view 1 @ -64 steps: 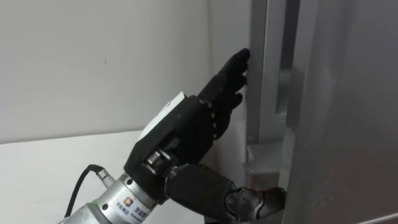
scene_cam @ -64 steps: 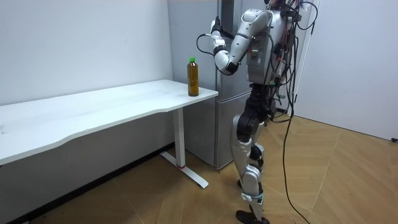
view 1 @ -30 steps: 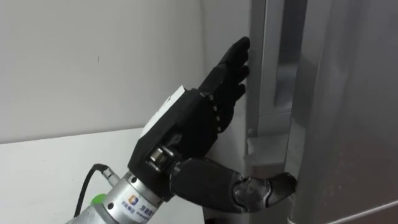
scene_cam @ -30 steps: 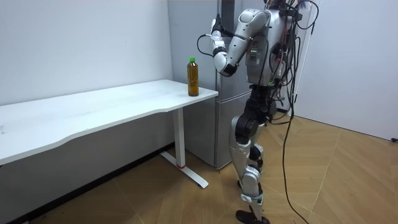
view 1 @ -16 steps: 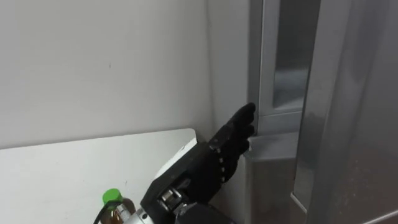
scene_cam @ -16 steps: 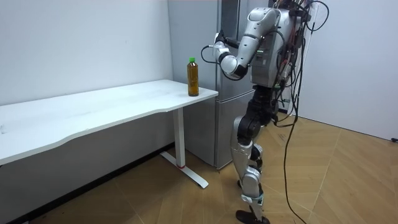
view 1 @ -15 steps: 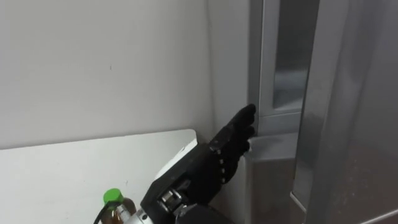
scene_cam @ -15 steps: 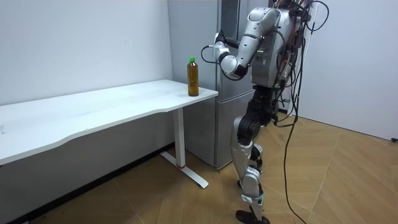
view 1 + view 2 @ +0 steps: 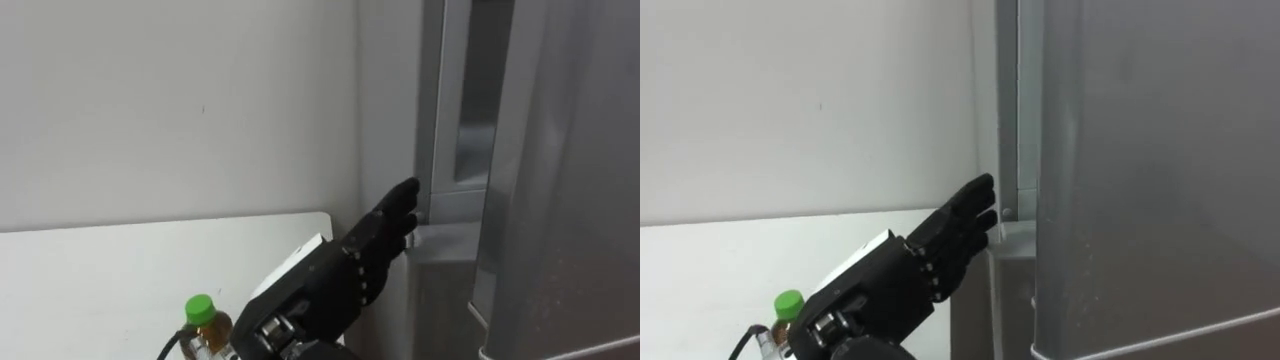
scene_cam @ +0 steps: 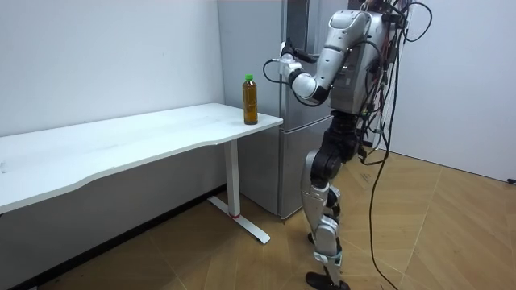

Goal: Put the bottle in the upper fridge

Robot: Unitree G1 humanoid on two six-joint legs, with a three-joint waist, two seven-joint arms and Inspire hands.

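You're on door-opening: left hand [image 9: 335, 275], fingers straight, at the edge of the upper fridge door [image 9: 570, 150]; next, fetch the bottle [image 10: 251, 103].

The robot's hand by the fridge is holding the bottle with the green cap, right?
No. The left hand by the fridge holds nothing; its fingers are straight. The room view shows the bottle with the green cap standing on the white table, apart from the hand.
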